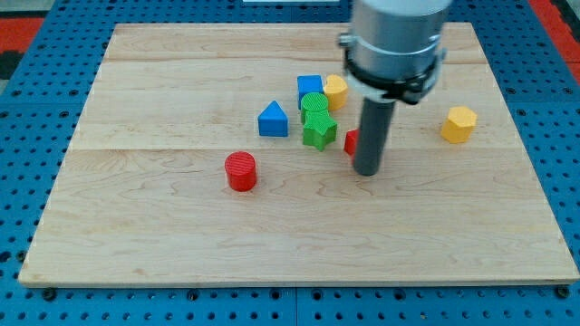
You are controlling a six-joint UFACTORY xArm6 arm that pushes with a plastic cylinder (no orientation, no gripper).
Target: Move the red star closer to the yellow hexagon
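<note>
My tip (pixel 367 171) rests on the wooden board (pixel 163 235) right of centre. The red star (pixel 351 142) is mostly hidden behind the rod; only its left edge shows, just up-left of my tip. The yellow hexagon (pixel 459 124) lies apart at the view's right, some way right of the rod. I cannot tell whether the rod touches the red star.
A green star (pixel 318 130) sits left of the red star, with a green cylinder (pixel 314 103), a blue cube (pixel 309 86) and a second yellow block (pixel 335 89) behind it. A blue triangle (pixel 273 119) and a red cylinder (pixel 241 171) lie further left.
</note>
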